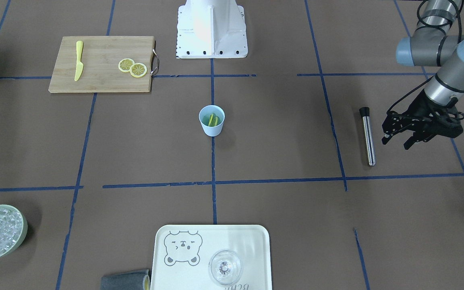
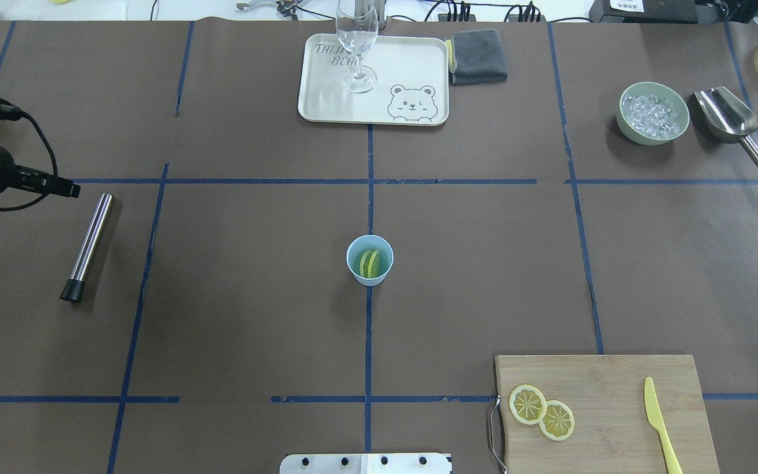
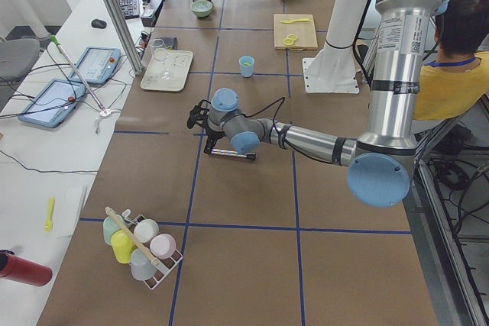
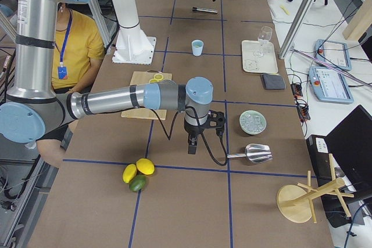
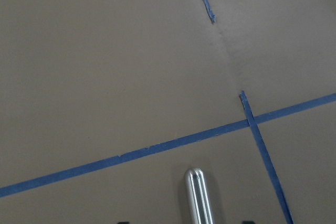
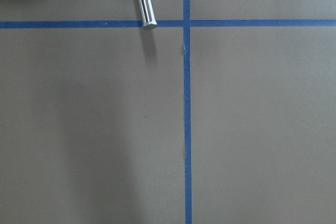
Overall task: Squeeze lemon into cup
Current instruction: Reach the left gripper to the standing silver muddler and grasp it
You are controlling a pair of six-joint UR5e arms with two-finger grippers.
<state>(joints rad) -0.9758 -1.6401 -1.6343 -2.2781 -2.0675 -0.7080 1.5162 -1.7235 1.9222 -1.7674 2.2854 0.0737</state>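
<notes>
The light-blue cup [image 1: 212, 125] [image 2: 370, 275] stands at the table's middle. Two lime slices lean on edge inside it. Two lemon slices [image 1: 133, 67] [image 2: 542, 412] overlap on the cutting board. My left gripper [image 1: 395, 144] hovers open and empty at the table's left side, beside a steel rod with a black cap [image 1: 367, 137] [image 2: 87, 245]. The rod's end [image 5: 198, 198] shows in the left wrist view. My right gripper [image 4: 192, 145] shows only in the exterior right view, well above the table near the scoop. It is open.
A wooden board [image 2: 603, 408] holds a yellow knife [image 2: 660, 424]. At the far side stand a bear tray [image 2: 326, 99] with a clear glass [image 2: 357, 46], a grey cloth [image 2: 478, 56], a bowl of ice [image 2: 653, 113] and a metal scoop [image 2: 731, 118]. A person in yellow [image 4: 72, 42] sits behind the robot.
</notes>
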